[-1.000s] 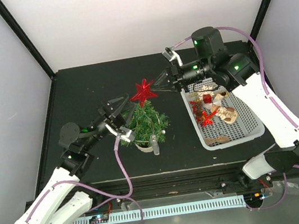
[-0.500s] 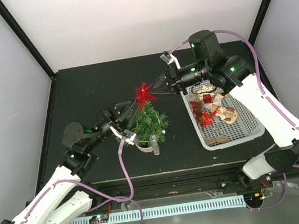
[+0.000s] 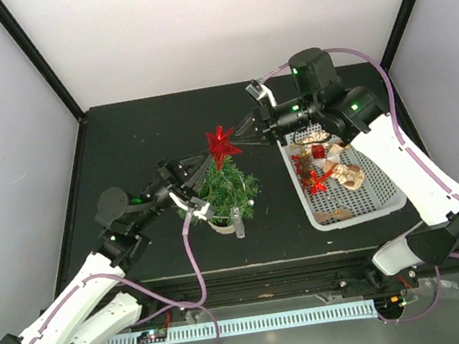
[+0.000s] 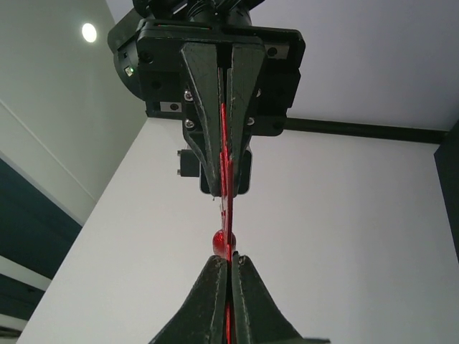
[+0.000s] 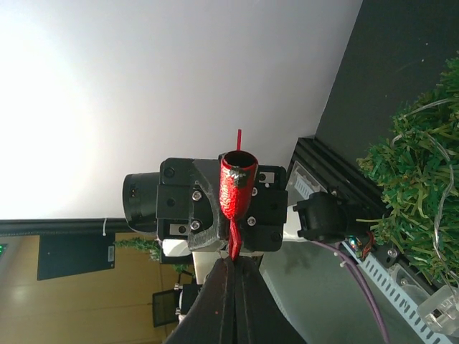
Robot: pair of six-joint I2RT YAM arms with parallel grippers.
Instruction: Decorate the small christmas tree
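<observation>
From above, the tree (image 3: 228, 191) stood in its pot near the front edge of the bench (image 3: 136, 134), between the two arms. The basket (image 3: 359, 214) lay to its right. A red star (image 3: 223, 144) hung just over the treetop, slightly toward the back edge. The left jaws reached it from the front-left and the right jaws from the back-right. So the tree lay below both sets of jaws and a little toward the front edge, with the left arm the nearer.

In the left wrist view, the star (image 4: 224, 179) appeared edge-on as a thin red line. The left jaws were clamped on its near end and the right jaws on its far end.

In the right wrist view, the right jaws were closed on a point of the star (image 5: 235, 186). Its hollow stem ran along the line of the jaws, and the tree (image 5: 416, 193) sat off to one side. The stem probably needed to be turned down over the treetop.
</observation>
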